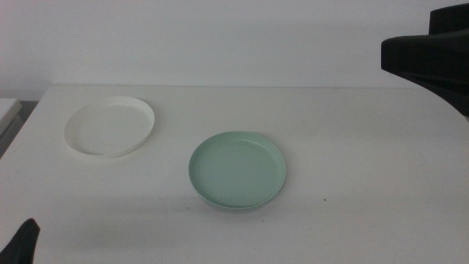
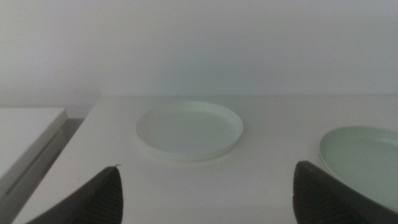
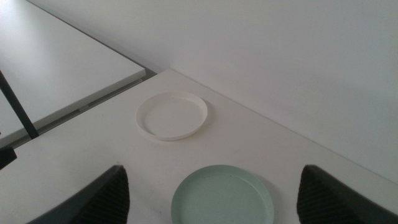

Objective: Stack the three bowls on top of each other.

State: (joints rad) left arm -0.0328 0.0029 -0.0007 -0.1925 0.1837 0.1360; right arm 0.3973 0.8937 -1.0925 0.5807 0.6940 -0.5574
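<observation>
Pincers both spread wide and empty, left pincer (image 2: 205, 193) low, right pincer (image 3: 211, 193) high off to the right of mint bowl (image 1: 238, 170).

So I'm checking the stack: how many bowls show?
2 clearly: white bowl far left, mint green bowl mid-table. A rim beneath the green may be a third.

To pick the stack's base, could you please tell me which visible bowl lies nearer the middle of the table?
The mint green bowl; it sits about mid-table, while the white bowl lies apart from it, toward the far left corner.
</observation>
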